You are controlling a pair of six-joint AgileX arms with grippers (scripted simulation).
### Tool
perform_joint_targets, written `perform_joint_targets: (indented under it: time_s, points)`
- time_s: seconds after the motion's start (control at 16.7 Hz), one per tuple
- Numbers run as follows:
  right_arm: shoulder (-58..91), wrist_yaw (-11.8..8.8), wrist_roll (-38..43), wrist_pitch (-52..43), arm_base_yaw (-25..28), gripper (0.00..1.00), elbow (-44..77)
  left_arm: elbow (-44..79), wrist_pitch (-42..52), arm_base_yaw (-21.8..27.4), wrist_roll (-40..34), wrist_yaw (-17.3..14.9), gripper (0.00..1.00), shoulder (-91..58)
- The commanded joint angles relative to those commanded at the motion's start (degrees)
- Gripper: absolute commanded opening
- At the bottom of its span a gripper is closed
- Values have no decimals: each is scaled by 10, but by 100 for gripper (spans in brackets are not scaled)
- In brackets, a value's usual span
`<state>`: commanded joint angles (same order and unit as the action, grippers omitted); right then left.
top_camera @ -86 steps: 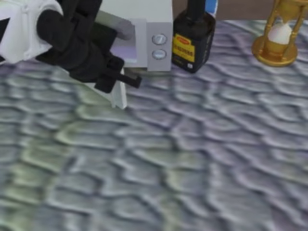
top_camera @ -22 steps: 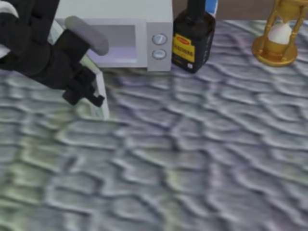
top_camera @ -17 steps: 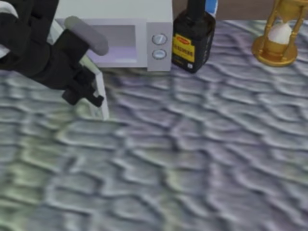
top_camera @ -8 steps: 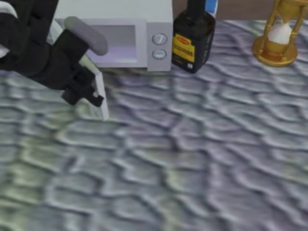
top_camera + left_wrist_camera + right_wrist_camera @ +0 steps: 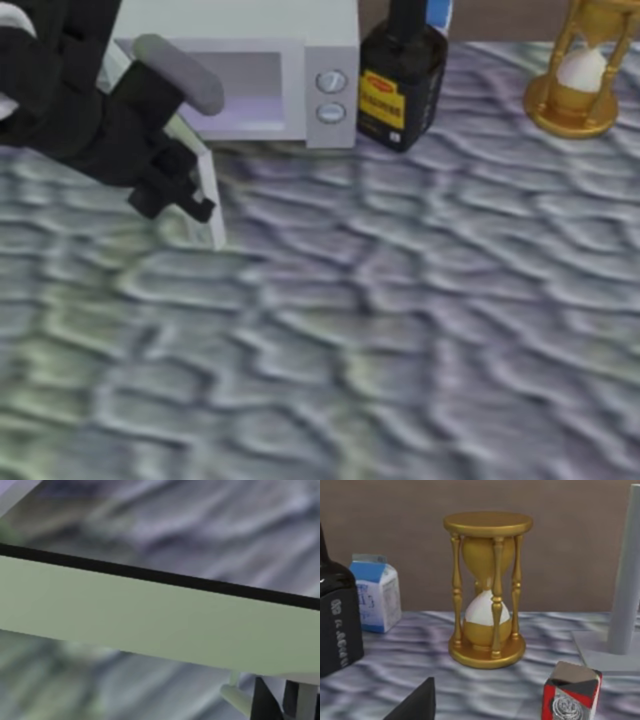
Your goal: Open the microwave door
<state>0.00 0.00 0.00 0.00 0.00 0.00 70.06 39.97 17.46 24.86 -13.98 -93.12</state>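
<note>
The white-grey microwave (image 5: pixel 250 25) stands at the table's back left, with its two knobs (image 5: pixel 331 96) on the fixed strip. The microwave door (image 5: pixel 214 205) is swung out toward the front left, leaving the cavity (image 5: pixel 245 85) exposed. My left gripper (image 5: pixel 183 198) is shut on the door's outer edge at the handle. In the left wrist view the door (image 5: pixel 150 615) crosses as a pale band, with the thin handle (image 5: pixel 239 700) against my dark fingers (image 5: pixel 265 705). Of my right gripper, outside the top view, only one dark fingertip (image 5: pixel 420 702) shows.
A dark sauce bottle (image 5: pixel 402 85) stands right beside the microwave. A gold hourglass (image 5: pixel 583 75) sits at the back right, with a blue milk carton (image 5: pixel 375 592) behind the bottle. A red cube (image 5: pixel 572 695) and a grey post on a base (image 5: pixel 625 580) lie near my right gripper.
Since about five seconds ago my left gripper has pulled the door wider, out to the left. Over the last second nothing has visibly moved.
</note>
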Motion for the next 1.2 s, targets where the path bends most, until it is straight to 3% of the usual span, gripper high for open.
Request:
perform_joint_targets:
  time_s: [0.6, 1.2]
  points:
    - [0, 0, 0, 0, 0, 100, 0, -4, 37, -51, 117, -52, 0, 11]
    - [0, 0, 0, 0, 0, 100, 0, -4, 37, -51, 118, -53, 0, 11]
